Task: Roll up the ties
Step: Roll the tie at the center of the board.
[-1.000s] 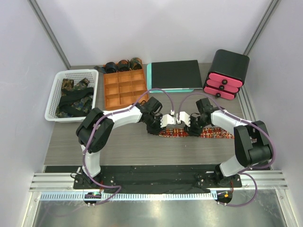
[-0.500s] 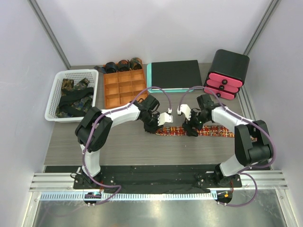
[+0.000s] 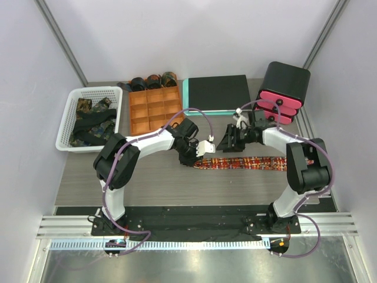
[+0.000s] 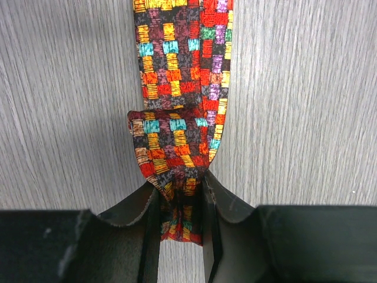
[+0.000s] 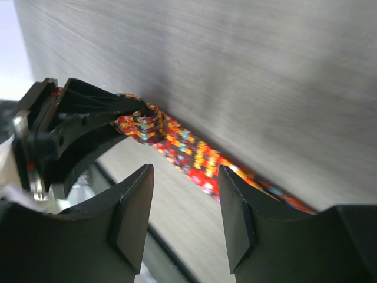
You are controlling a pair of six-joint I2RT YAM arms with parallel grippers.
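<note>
A white basket (image 3: 65,127) stands at the worktop's (image 3: 153,183) far left corner and holds a loose heap of dark green and black patterned ties (image 3: 91,121). Just to its right is an orange compartment tray (image 3: 154,110). A row of rolled ties (image 3: 153,81), small dark coils, lies along the far edge right behind the tray's rim. Further right along that edge is a black pad (image 3: 215,91) on a teal mat (image 3: 186,97). A black drawer unit (image 3: 284,88) with pink fronts fills the far right corner. The red-orange check tie (image 3: 247,162) lies flat near the middle of the worktop. Its long axis runs left to right, parallel to the near edge, and it reaches from just right of centre-left toward the right edge. Its left end is folded back on itself into a short flap (image 4: 174,141), and the left arm's (image 3: 147,143) jaws are pinching that folded end, pressed against the cloth from both sides. The right arm (image 3: 277,138) reaches in from the right. Its jaws are spread with nothing between them, and they hang over the bare wood on the far side of the tie, between it and the black pad, apart from the cloth. The rest of the tie's length lies uncovered on the wood.
</note>
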